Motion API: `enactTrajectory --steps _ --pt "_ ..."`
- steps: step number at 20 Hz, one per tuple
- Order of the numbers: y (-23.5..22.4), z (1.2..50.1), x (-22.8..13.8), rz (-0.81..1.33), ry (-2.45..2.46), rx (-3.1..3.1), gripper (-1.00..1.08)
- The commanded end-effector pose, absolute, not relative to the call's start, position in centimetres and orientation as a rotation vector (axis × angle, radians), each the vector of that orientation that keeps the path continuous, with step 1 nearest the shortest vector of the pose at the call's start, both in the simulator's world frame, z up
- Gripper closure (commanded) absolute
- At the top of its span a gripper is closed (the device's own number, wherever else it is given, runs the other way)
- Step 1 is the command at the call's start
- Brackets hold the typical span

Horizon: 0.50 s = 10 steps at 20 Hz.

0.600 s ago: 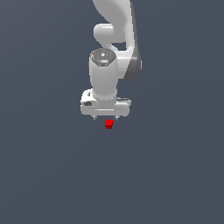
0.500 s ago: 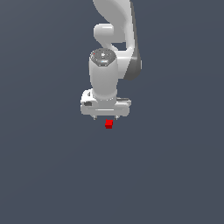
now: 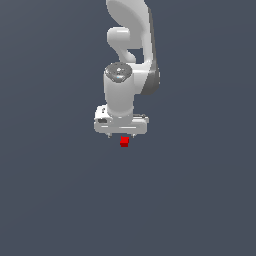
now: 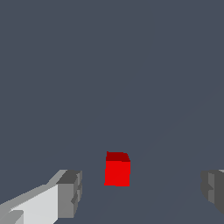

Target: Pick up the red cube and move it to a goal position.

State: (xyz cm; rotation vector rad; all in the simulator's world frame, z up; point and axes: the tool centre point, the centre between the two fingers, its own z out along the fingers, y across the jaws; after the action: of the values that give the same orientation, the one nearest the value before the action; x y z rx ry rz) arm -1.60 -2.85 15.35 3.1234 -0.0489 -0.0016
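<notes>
The red cube is a tiny bright red block on the dark grey floor, just below the white gripper body in the exterior view. It also shows in the wrist view, lying between the two grey fingertips but touching neither. My gripper hangs straight over the cube with its jaws spread wide and holds nothing. One fingertip shows well; the other fingertip is cut by the frame edge.
The white arm rises from the gripper toward the top of the exterior view. A plain dark grey floor lies all around.
</notes>
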Motion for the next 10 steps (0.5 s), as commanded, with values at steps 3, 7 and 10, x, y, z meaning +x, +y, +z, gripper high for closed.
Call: enactTrajectory --steps 3,7,10 --pt "-2.7 12.8 -2.7 -0.002 -0.068 3.126 -0.92" --pt "-2.5 9.7 -4.1 -0.002 -0.092 3.13 -0.92" --pt "-2.3 7.3 -5.0 -0.001 -0.11 3.132 -0.92"
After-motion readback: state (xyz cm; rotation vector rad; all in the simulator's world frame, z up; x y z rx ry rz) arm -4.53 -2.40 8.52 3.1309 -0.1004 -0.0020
